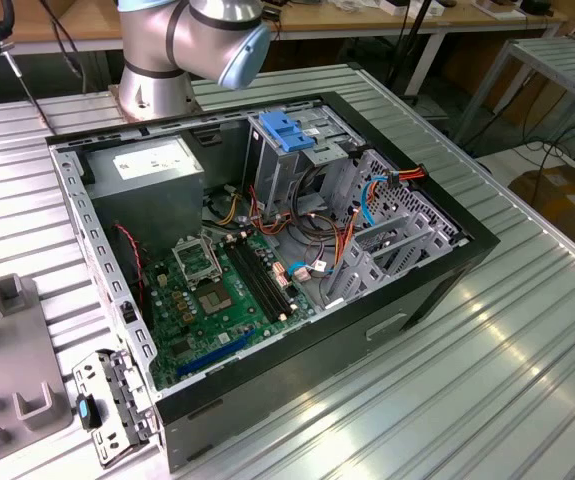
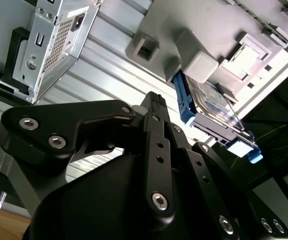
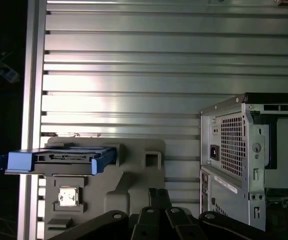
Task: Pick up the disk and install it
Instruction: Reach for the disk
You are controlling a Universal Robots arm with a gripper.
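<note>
1. In the exterior view the computer case (image 1: 267,250) lies open on the ribbed metal table (image 1: 497,390). The arm's base (image 1: 167,60) stands just behind the case.
2. Inside the case are a grey power-supply box (image 1: 152,170), a metal cage with a blue top (image 1: 287,135) and the green motherboard (image 1: 217,300).
3. A grey fixture (image 1: 12,345) sits beside the case, toward the exterior view's left. A loose metal bracket (image 1: 112,400) lies near the case's closest corner.
4. In the first wrist view the disk (image 3: 63,159) stands on its edge in the grey fixture (image 3: 133,167), with a blue rail at each end. It is well apart from the computer case (image 3: 244,160), and bare table (image 3: 149,55) lies between them.
5. In the same view the gripper (image 3: 159,196) has its fingertips pressed together with nothing between them. It hangs over the stretch between the case and the disk and touches neither.
6. In the second wrist view the gripper (image 2: 155,100) again looks closed and empty, well short of the disk (image 2: 211,102).
7. There the disk leans in its slot in the grey fixture (image 2: 194,30), its labelled face showing, on the far side of the gripper from the case (image 2: 48,40).
</note>
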